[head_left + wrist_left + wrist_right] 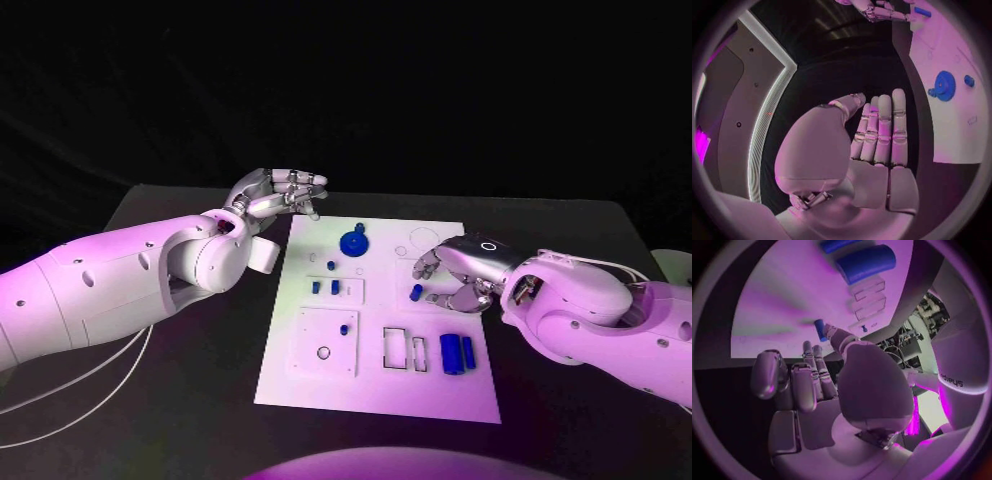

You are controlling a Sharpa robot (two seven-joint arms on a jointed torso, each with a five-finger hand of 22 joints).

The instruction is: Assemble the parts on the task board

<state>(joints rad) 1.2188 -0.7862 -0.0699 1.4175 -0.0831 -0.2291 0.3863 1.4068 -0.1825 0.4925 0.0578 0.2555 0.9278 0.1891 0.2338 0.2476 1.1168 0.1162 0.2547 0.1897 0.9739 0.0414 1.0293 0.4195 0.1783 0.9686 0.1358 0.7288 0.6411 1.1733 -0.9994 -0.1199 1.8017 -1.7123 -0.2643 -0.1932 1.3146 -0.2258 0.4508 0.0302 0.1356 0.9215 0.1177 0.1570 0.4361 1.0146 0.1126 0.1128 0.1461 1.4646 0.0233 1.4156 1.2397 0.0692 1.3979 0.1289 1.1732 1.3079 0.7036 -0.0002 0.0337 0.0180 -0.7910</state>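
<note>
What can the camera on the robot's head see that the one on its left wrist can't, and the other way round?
Head view alone: the task board entire, with two blue cylinders side by side near its front right. Left wrist view alone: the left hand's palm side, fingers straight and together, holding nothing. Both: the blue gear on the board, and the right hand.

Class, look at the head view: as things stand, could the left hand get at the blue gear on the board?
Probably yes. The left hand hovers empty beside the board's far left corner, and the gear lies close by with nothing over it. The right hand is busy further over.
</note>
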